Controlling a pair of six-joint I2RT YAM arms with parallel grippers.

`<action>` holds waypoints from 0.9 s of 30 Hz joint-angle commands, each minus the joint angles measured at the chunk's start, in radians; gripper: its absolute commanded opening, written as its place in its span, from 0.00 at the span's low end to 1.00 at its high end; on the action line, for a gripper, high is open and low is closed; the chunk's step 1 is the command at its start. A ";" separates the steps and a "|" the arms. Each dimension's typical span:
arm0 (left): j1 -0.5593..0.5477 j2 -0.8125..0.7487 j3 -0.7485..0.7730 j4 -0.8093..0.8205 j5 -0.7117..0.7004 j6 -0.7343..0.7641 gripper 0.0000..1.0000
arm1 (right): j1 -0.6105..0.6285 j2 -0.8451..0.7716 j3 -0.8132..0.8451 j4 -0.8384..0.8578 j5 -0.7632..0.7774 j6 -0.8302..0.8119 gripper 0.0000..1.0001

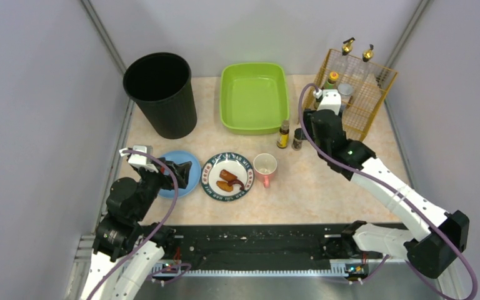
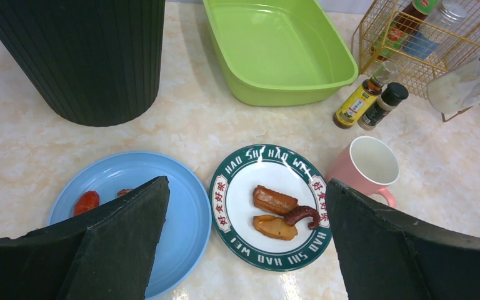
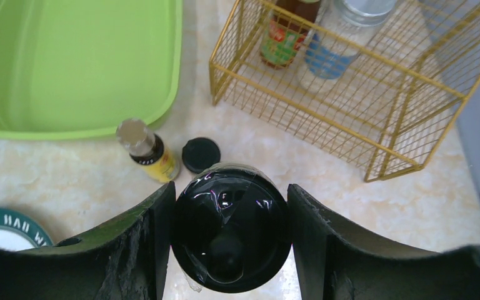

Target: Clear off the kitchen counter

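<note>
The beige kitchen counter (image 1: 325, 187) holds a blue plate (image 1: 174, 157) with red food scraps (image 2: 87, 201), a green-rimmed white plate (image 1: 227, 156) with brown food pieces (image 2: 275, 200), a pink mug (image 1: 265, 167) and two small bottles (image 1: 283, 134). My left gripper (image 1: 184, 170) is open and empty, hovering high over the blue plate. My right gripper (image 1: 315, 125) is shut on a clear jar with a black lid (image 3: 231, 231), held above the counter right of the small bottles (image 3: 230, 187). The jar also shows in the left wrist view (image 2: 462, 87).
A tall black bin (image 1: 161, 94) stands at the back left. A lime-green tub (image 1: 253, 128) sits at the back middle, empty. A gold wire rack (image 1: 359, 94) with several bottles stands at the back right. A black rail (image 1: 256, 244) runs along the near edge.
</note>
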 commanded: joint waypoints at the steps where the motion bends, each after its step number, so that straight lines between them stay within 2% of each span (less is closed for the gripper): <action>1: -0.003 -0.003 -0.003 0.034 0.001 0.008 0.99 | 0.014 -0.012 0.088 0.058 0.161 -0.054 0.12; 4: -0.003 -0.005 -0.003 0.034 0.005 0.007 0.99 | -0.019 0.015 0.134 0.082 0.177 -0.079 0.09; 7: -0.003 -0.007 -0.002 0.033 0.007 0.007 0.99 | -0.087 0.040 0.190 0.083 0.133 -0.065 0.00; 10: -0.004 -0.010 -0.004 0.034 0.004 0.008 0.99 | -0.155 0.050 0.221 0.127 0.101 -0.055 0.00; 14: -0.004 -0.011 -0.004 0.035 0.009 0.006 0.99 | -0.214 0.060 0.230 0.233 0.173 -0.090 0.00; 27: -0.005 -0.011 -0.003 0.034 0.007 0.006 0.99 | -0.475 0.178 0.317 0.285 0.069 -0.002 0.00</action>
